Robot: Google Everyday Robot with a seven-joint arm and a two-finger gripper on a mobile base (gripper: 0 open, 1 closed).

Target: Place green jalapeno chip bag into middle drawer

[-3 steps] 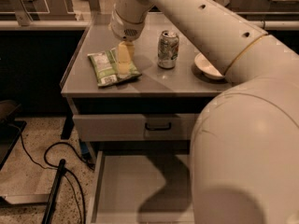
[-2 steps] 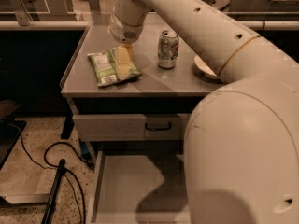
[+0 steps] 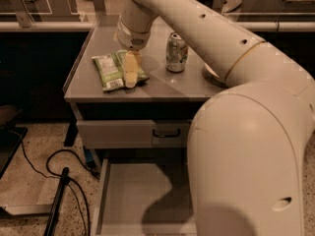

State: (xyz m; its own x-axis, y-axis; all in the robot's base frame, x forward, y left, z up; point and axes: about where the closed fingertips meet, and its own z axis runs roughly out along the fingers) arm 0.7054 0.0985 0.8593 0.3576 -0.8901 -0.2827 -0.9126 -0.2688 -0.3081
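The green jalapeno chip bag (image 3: 110, 70) lies flat on the grey cabinet top (image 3: 162, 90), left of centre. My gripper (image 3: 130, 72) reaches down from the white arm and rests over the bag's right part, covering that side. Below, the middle drawer (image 3: 130, 198) is pulled out, showing a bare grey floor with low side walls. My arm's large white body hides the drawer's right side.
A silver soda can (image 3: 176, 52) stands upright right of the bag. A white dish (image 3: 210, 73) is partly hidden behind my arm. A shut drawer with a grey front and black handle (image 3: 165, 133) sits above the open one. Black cables (image 3: 59, 181) lie on the floor at left.
My gripper has moved down and a little toward the front edge, onto the chip bag. The bag and the can have not moved.
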